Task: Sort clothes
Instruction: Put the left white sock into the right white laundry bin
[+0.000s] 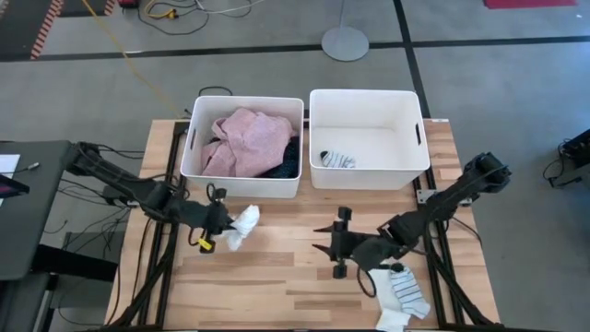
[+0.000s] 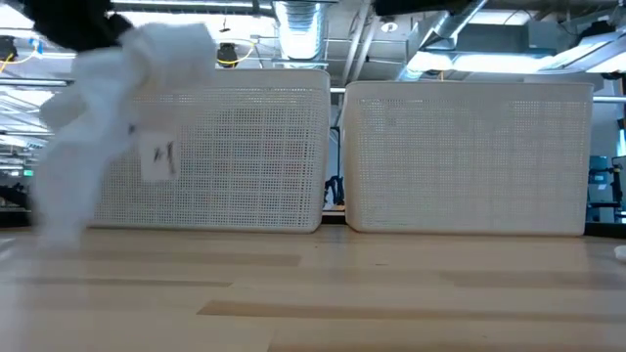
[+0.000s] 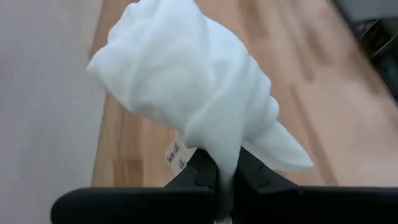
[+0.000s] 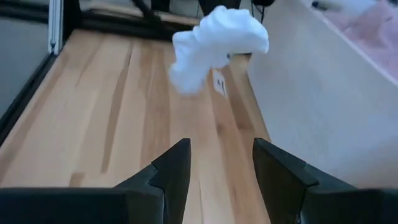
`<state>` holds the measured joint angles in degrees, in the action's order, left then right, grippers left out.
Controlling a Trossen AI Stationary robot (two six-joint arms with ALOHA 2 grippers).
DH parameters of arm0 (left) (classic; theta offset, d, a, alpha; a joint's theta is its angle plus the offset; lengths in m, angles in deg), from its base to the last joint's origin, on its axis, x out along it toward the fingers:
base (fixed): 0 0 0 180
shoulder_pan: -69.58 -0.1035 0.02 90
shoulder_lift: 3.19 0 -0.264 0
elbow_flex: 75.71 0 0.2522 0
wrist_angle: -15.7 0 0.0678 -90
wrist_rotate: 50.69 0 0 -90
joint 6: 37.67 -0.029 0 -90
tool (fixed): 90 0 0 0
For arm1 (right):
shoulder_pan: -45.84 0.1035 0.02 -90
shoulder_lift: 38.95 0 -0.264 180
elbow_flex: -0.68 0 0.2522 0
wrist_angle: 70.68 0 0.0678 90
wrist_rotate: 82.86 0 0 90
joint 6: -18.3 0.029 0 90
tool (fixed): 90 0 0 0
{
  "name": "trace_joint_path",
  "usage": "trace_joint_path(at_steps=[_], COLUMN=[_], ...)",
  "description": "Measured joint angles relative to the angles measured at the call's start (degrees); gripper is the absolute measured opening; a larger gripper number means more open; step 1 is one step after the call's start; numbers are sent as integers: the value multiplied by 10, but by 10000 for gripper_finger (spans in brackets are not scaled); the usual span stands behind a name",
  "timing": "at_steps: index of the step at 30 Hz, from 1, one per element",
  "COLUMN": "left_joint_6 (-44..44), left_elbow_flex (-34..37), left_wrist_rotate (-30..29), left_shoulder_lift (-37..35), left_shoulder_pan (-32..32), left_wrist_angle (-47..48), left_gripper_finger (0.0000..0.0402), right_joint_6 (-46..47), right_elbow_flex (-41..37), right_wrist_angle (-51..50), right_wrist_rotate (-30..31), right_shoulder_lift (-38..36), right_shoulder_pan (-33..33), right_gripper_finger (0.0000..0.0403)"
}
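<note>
My left gripper [image 1: 224,228] is shut on a small white garment [image 1: 245,222] with a sewn-in label, in front of the left white bin [image 1: 198,129]. The garment also shows in the low view [image 2: 108,108], the left wrist view [image 3: 186,81] and the right wrist view [image 4: 214,40]. My right gripper [image 1: 320,241] is open and empty over the table's middle, its fingers [image 4: 177,168] pointing toward the white garment. A pink shirt [image 1: 247,138] and dark garments [image 1: 288,161] lie in the left bin. A striped sock [image 1: 337,160] lies in the right bin [image 1: 369,101]. My left gripper pinches a bunched fold of the white garment [image 3: 222,163] between its two fingers. The fingers come at a downward slant from the table's left side. The rest of the garment bulges out past the fingertips and hangs down [image 2: 68,186], slack. It looks lifted clear of the table.
Another striped sock [image 1: 404,291] and a white piece [image 1: 391,320] lie on the table by the near edge, under my right arm. The two bins stand side by side along the far edge. Bare wood [image 1: 277,277] lies between the grippers and the near edge.
</note>
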<state>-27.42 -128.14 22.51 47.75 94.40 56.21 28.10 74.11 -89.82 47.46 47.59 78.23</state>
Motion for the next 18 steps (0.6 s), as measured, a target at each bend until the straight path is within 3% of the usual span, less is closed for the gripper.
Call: trace_joint_path(at_steps=[7, 14, 18], left_joint_6=[-125, -231, -277], left_elbow_flex=[-10, -16, -16], left_wrist_rotate=[-4, -47, -83], left_shoulder_lift=[-16, -10, -11], left_shoulder_pan=[0, -1, -1], left_wrist_angle=[-109, -199, -250], left_gripper_finger=[5, 5, 5], right_joint_6=[-72, -95, -104], right_elbow_flex=[-41, -70, -76], right_wrist_angle=[156, 272, 311], right_wrist_rotate=[-58, -159, -181], right_shoulder_lift=[0, 0, 9], right_shoulder_pan=[-41, -92, -113], right_gripper_finger=[188, 188, 188])
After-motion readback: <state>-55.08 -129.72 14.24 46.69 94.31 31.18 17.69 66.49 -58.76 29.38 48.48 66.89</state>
